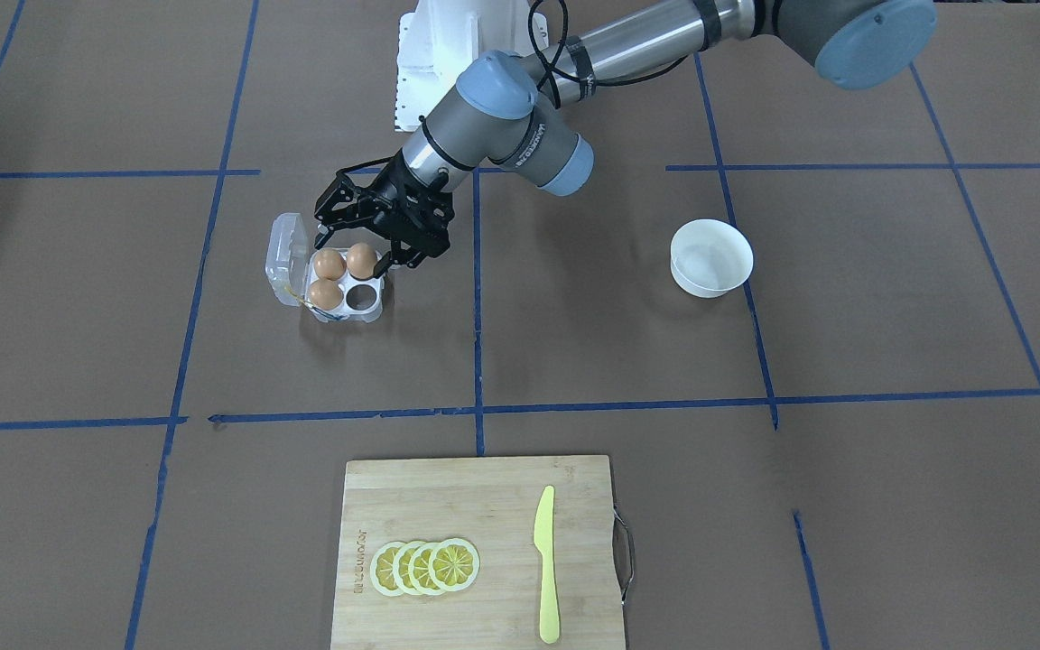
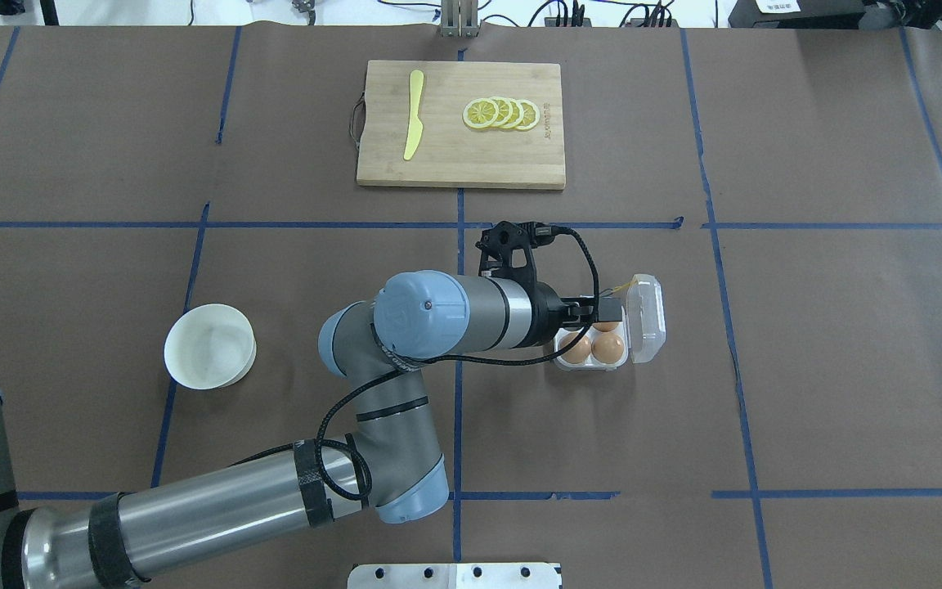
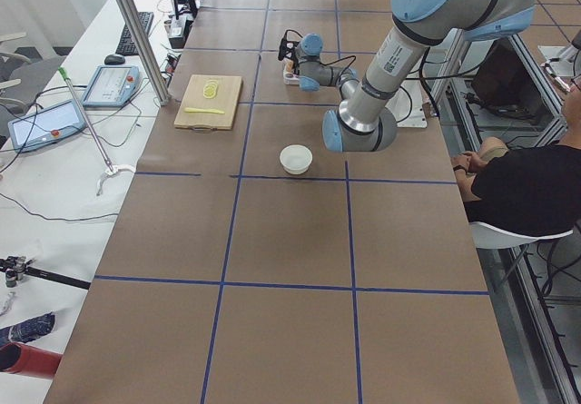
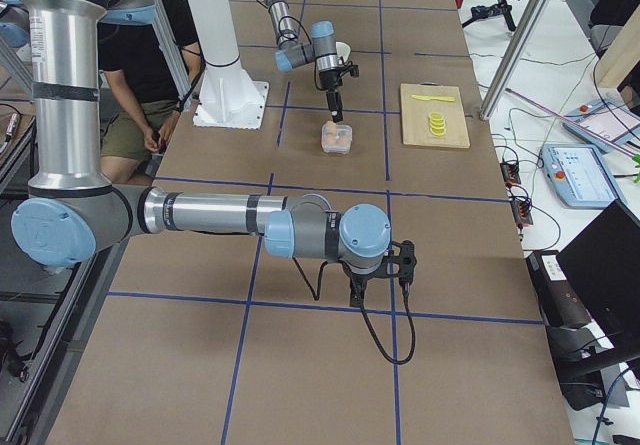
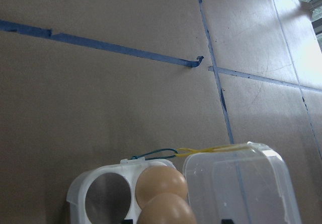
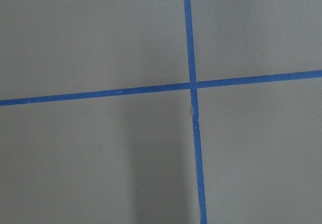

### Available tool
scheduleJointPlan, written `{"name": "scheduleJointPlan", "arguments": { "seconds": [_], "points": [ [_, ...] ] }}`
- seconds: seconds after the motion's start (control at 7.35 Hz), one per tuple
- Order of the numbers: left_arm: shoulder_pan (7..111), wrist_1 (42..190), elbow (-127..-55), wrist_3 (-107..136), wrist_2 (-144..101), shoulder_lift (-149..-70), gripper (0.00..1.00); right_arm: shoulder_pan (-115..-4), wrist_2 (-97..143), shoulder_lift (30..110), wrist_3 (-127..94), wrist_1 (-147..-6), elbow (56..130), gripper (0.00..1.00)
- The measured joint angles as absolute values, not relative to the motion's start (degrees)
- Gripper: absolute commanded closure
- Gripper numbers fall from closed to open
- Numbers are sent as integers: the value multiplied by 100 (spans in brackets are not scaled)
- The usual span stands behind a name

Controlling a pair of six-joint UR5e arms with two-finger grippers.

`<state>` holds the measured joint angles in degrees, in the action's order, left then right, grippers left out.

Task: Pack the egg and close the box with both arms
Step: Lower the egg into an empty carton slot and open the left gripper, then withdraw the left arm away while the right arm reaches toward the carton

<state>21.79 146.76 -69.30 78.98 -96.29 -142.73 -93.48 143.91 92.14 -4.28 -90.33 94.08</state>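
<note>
Left gripper (image 1: 351,253) is hovering wide open over the seated egg (image 1: 360,260) in box (image 1: 376,310), holding nothing; advise rising straight, clear of lid (image 1: 288,248).

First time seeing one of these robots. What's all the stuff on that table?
eggs: three, orange-brown, in the box's cups
box: one, clear plastic, lid open, one cup empty
bowl: one, white, on the robot's left side
cutting board: one, wooden, far side of the table
lemon slices: four, yellow, overlapping on the board
knife: one, yellow, on the board beside the slices
left gripper: one, black, open over the box
right gripper: one, black, away from the box; open
</note>
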Motion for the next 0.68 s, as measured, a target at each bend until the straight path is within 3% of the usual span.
{"name": "scheduleJointPlan", "arguments": {
  "seconds": [0.41, 0.68],
  "points": [
    [2596, 13947, -7344, 7832, -10028, -14101, 0, -8849, 14342, 9175, -1498, -8922, 10003, 0],
    [3084, 12986, -8219, 7565, -10800, -13660, 0, -7923, 14097, 9162, -3159, -7983, 10389, 5]
  ]
}}
